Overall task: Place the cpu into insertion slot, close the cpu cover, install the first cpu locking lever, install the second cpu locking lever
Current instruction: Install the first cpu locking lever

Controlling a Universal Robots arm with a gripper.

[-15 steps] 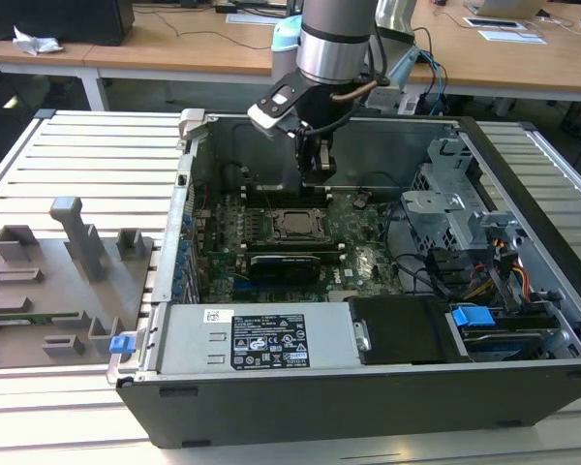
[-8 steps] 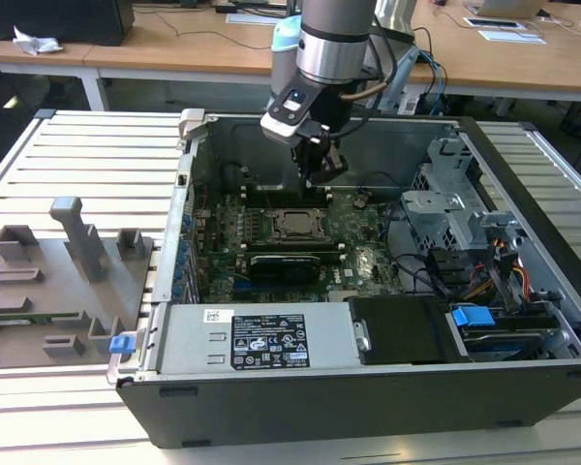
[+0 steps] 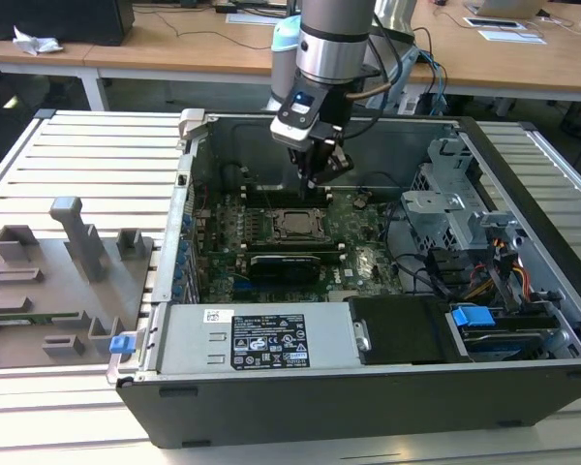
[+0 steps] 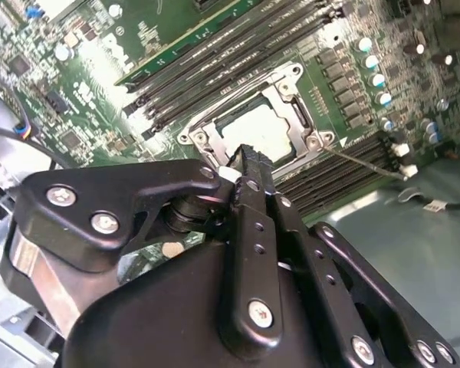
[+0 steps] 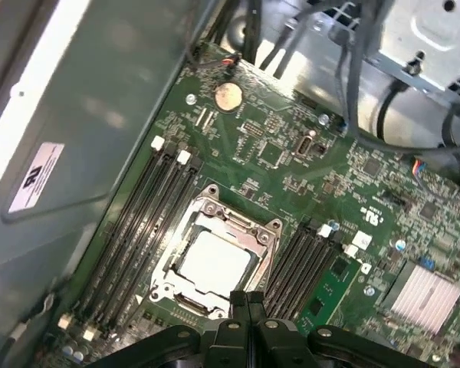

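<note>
Open case (image 3: pixel 271 412) houses board (image 5: pixel 272 157); cpu (image 5: pixel 215 262) lies under closed cover (image 5: pixel 241 218), near gripper (image 5: pixel 247 297), whose fingers are pressed together, empty.

- cpu cover (image 5: pixel 185 230): the edge nearest the end effector (image 5: pixel 246 300) is hidden behind its fingertips in the first wrist view. One corner is hidden behind the black linkage in the second wrist view.
- cpu (image 5: pixel 215 261): margins hidden under the cpu cover. Too small to tell from it in the exterior view.
- end effector: body cut off by the picture's edge in both wrist views.
- arm (image 3: pixel 334 39) above the cpu cover: cut off in the exterior view.
</note>
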